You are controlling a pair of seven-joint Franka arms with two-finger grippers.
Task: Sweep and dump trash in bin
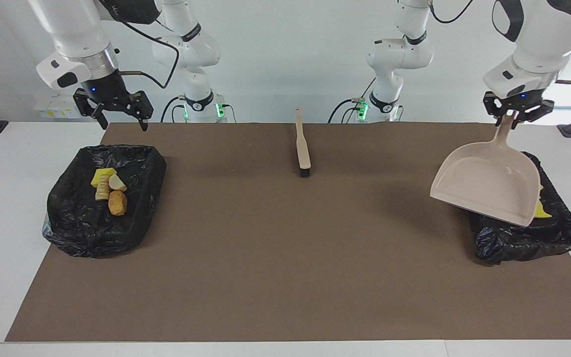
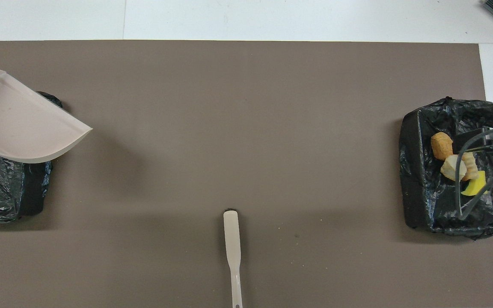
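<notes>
My left gripper (image 1: 512, 118) is shut on the handle of the beige dustpan (image 1: 488, 183), which hangs empty with its mouth downward. It is over the bin (image 1: 523, 238) at the left arm's end and covers most of it. One yellow sponge piece (image 1: 541, 211) of the trash peeks out beside the pan. The bin (image 1: 102, 208) at the right arm's end holds a yellow sponge (image 1: 103, 174) and bread-like pastries (image 1: 117, 202). My right gripper (image 1: 123, 124) hangs open and empty above that bin. In the overhead view the dustpan (image 2: 19, 124) hides part of the bin (image 2: 7, 196) beneath it.
The beige brush (image 1: 304, 148) lies on the brown mat (image 1: 285, 258) near the robots' edge, bristles pointing away from them; it also shows as the brush (image 2: 233, 252) in the overhead view. White table borders the mat.
</notes>
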